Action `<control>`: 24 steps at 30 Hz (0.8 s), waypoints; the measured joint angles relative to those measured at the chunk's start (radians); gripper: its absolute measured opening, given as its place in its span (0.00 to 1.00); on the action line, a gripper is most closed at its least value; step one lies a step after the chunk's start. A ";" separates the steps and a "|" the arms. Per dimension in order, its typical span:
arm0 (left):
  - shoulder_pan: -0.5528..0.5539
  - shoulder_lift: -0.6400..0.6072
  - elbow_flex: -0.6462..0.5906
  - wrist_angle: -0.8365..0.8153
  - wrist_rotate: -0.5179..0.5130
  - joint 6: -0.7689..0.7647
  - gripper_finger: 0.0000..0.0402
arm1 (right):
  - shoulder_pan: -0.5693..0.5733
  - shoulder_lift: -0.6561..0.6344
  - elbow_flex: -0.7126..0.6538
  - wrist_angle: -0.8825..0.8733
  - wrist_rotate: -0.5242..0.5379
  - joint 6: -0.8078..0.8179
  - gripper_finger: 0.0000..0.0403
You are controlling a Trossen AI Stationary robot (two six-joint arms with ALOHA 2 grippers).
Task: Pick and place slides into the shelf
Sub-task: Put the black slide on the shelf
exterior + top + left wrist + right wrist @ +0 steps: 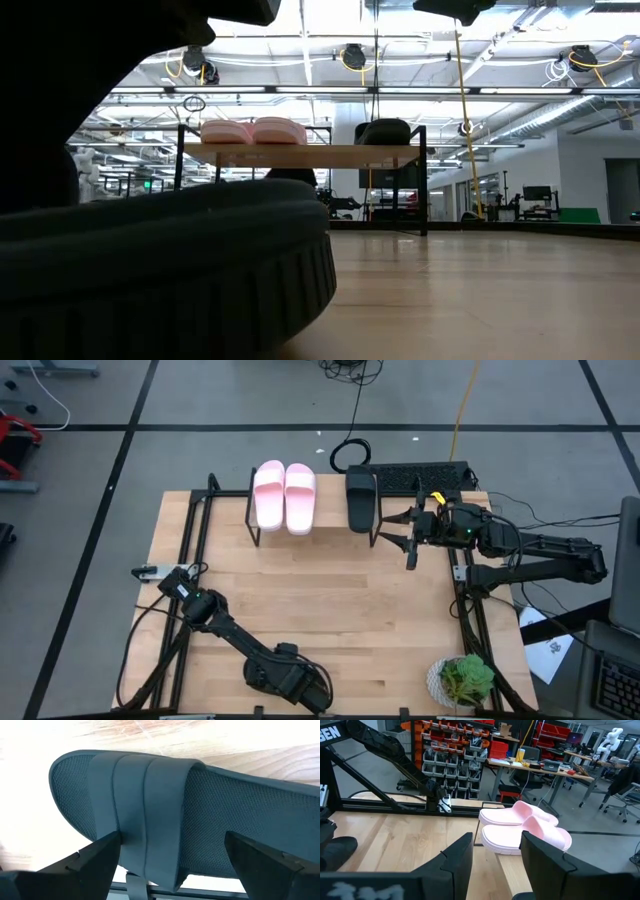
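Observation:
The shelf [335,510] stands at the table's far edge, and its plank also shows in the low view [300,155]. The pale pink pair [285,495] and one black slide [361,500] lie on it. The second black slide [165,800] lies on the tabletop at the near edge, large in the low view [170,270]. My left gripper [172,837] is open over it, one finger beside the strap and one over the heel part. In the high view the left gripper [315,695] hides this slide. My right gripper [398,532] is open and empty at the shelf's right end, pointing at the pink pair [525,827]. My left gripper comes at the black slide from above with its fingers spread along the slide's length. One finger [95,857] stands right at the edge of the strap [132,820], the other [260,860] over the footbed. I cannot tell whether either finger touches it.
A potted plant [465,680] stands at the table's near right corner. A keyboard [415,475] lies behind the shelf. Black frame rails run along the table's left [195,520] and right [470,610] sides. Bare tabletop [330,590] lies between the shelf and the near edge.

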 joint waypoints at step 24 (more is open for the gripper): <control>0.000 0.000 0.000 0.005 -0.059 0.017 0.87 | 0.000 0.000 0.000 0.008 0.000 0.019 0.39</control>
